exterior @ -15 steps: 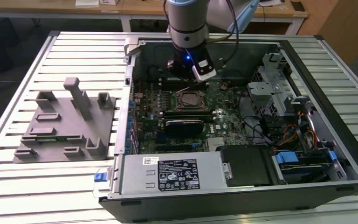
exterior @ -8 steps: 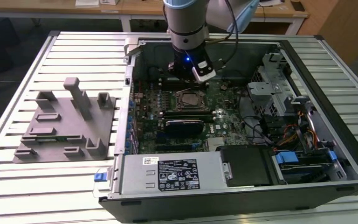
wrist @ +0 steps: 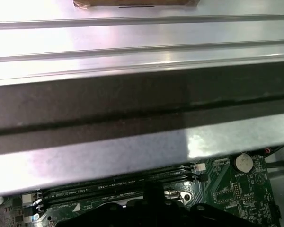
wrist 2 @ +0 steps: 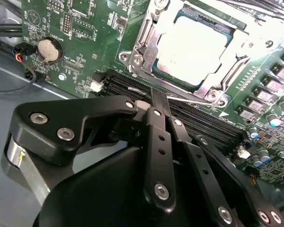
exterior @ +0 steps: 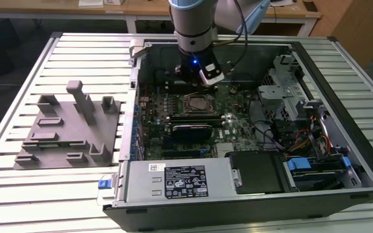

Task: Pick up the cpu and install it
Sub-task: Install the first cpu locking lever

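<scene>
Jaws closed, empty — cpu point(wrist 2: 191, 47) seated in socket point(wrist 2: 146, 35).

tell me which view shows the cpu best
The second wrist view: the cpu sits in its socket, its pale top plate plainly seen beyond the tool. The exterior view shows it from afar as a small square on the motherboard. The first wrist view shows memory slots instead.

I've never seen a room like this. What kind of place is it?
Probably a robotics lab or workshop. A grey robot arm reaches into an opened black computer case lying on a ribbed metal table, beside a grey plastic fixture plate with posts. Wooden desks stand behind.
</scene>
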You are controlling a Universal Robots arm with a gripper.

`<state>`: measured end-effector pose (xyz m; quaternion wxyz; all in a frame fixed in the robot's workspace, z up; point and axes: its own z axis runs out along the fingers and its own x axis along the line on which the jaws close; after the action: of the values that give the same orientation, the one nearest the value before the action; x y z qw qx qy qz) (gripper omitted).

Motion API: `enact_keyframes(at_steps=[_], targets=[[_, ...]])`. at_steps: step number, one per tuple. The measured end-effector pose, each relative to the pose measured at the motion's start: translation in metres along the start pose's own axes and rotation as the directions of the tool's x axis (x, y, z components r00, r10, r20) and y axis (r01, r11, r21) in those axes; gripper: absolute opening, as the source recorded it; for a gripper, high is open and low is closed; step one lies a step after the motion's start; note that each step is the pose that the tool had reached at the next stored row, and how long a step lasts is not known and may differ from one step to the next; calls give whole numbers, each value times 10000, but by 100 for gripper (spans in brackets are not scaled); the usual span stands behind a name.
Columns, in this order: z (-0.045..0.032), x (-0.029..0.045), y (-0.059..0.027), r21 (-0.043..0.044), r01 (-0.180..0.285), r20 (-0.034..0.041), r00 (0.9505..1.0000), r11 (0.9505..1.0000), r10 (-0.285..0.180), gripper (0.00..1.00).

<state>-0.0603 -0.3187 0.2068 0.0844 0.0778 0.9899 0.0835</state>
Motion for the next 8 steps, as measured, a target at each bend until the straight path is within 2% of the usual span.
enact_keyframes(at_steps=[8], targets=[[29,35,21,31,-163,40,9999,9999,163,11]])
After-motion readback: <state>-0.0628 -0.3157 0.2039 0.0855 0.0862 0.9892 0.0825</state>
